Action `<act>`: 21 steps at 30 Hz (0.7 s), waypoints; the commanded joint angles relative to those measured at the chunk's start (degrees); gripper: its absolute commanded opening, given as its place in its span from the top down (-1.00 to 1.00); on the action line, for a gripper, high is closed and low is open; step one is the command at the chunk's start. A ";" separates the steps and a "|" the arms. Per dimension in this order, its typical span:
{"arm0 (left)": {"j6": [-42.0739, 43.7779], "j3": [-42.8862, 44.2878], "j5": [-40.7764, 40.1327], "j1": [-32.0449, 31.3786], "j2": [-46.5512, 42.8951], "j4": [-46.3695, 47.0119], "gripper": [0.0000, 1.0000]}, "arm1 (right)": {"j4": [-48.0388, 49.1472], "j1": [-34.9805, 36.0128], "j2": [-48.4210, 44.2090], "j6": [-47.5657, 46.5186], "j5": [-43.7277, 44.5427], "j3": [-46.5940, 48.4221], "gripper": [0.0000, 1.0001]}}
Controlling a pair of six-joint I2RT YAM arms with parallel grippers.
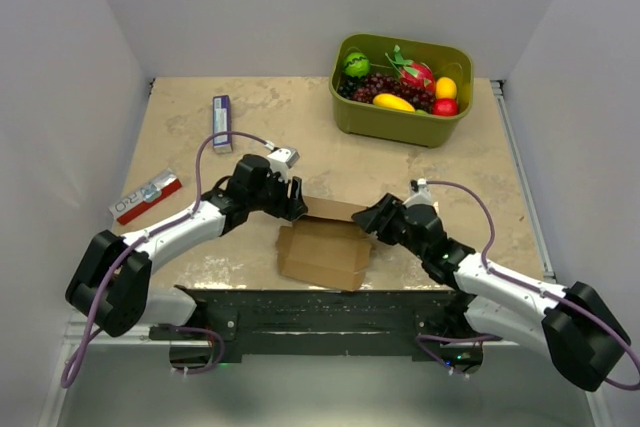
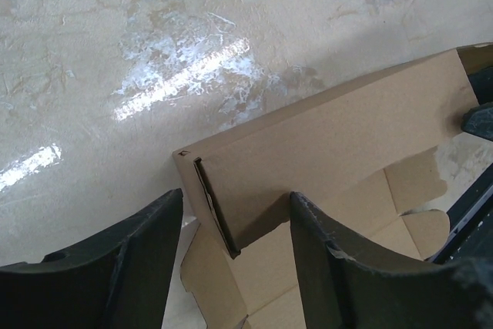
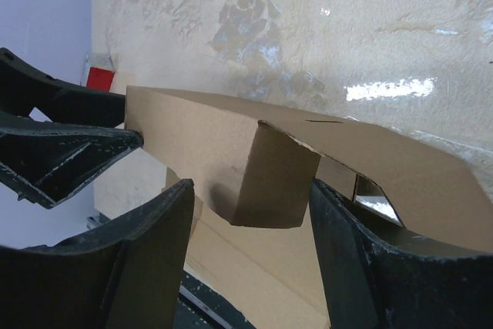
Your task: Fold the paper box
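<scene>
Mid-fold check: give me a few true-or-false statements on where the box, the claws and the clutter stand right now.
1. The cardboard box lies between the left claw and the right claw. True.
2. The fruit bin sits at the far left corner. False: it is at the far right.
3. One long panel of the box stands raised off the table. True.
4. The red-and-white packet rests on the cardboard. False: it lies apart, on the table's left side.
5. The left claw is fully shut. False: its fingers stand apart, with the raised panel's end between them.
</scene>
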 commanded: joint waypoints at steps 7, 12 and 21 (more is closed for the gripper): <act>0.75 0.58 1.60 0.24 0.64 -0.32 -0.19 | 11.52 0.42 3.62 0.35 -1.61 1.35 -0.14; 0.84 0.76 1.69 0.24 0.55 -0.58 -0.17 | 17.13 0.42 5.20 2.89 -1.88 -0.05 -0.01; 0.67 0.85 2.57 0.24 0.46 -0.32 -0.15 | 21.27 0.42 6.88 4.74 -0.21 -0.93 0.22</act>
